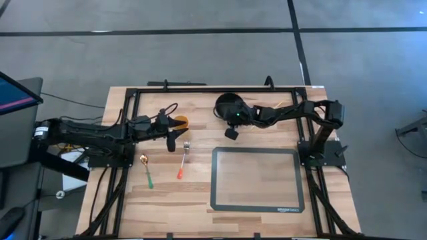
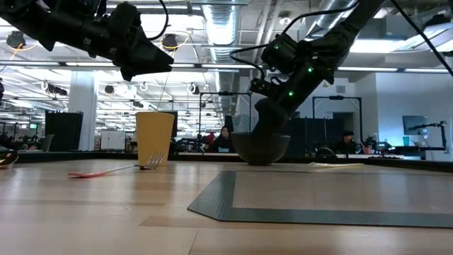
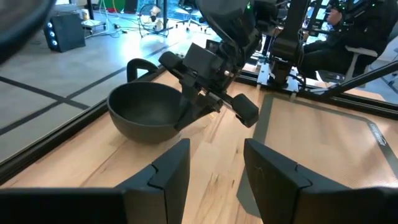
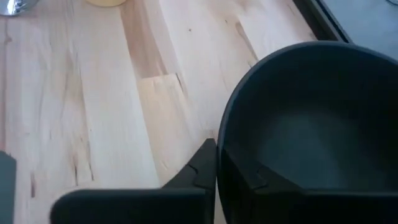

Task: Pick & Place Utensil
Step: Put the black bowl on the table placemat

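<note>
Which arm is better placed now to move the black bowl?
The right arm. Its tool is shut on the black bowl rim at the table's back edge. The left tool hangs open farther off, near the yellow cup.

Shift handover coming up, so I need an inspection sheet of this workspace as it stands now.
Surface: wooden table with a dark mat.
Job's things: red-handled fork and green-handled spoon lying flat; yellow cup upright.
Clutter: thin yellow stick at the table's back right.
Claws: right claw shut on the black bowl rim; left claw open, above the table near the cup.
Cables: along both arms.
Surroundings: seated people beyond the table.
</note>
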